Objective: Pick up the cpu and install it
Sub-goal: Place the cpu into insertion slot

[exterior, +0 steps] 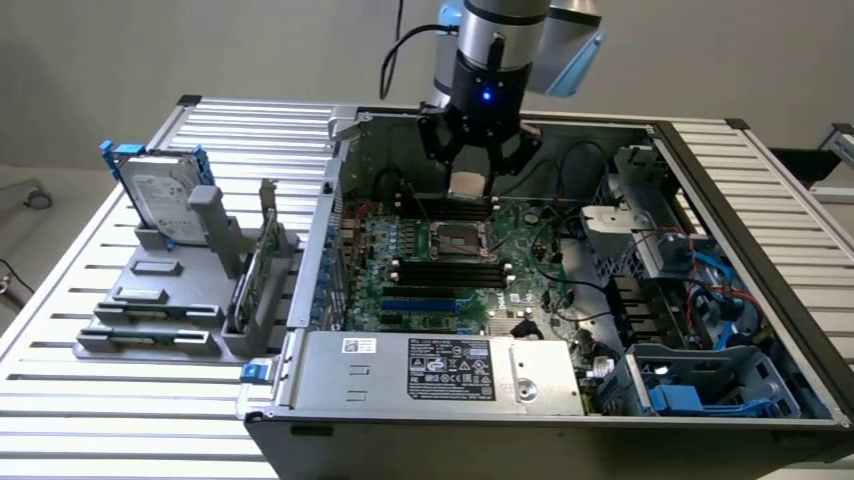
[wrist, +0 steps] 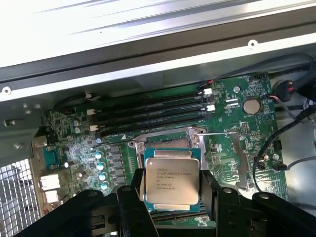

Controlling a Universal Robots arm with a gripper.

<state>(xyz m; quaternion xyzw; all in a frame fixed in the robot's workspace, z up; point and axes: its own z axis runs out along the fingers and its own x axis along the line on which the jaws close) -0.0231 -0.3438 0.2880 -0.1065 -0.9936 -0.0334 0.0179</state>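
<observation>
Wrist view first: grips the cpu [wrist: 172, 180] by two opposite edges, one dark finger [wrist: 133, 190] on each side, spread wide but closed on the chip. Carries it metal top up, print facing the camera, about level. Hovers with it over the green board [wrist: 74, 148], just short of the socket [wrist: 168, 142], near but apart as far as can be judged. Exterior view: reaches down with the claw [exterior: 475, 172] into the open case [exterior: 747, 190] on the slatted table [exterior: 80, 400], a little toward the case's back wall from the socket and clearly above the board. Leaves the hard drive [exterior: 160, 200] upright in its rack at the exterior view's left, well apart from the work. Reads as the carry between pick and install: lifted already, not yet seated. Calls for bringing the chip squarely over the socket frame, edges parallel to it and corners matched, then lowering flat and gently before letting go; cannot tell from here whether the frame stands open to receive it.
</observation>
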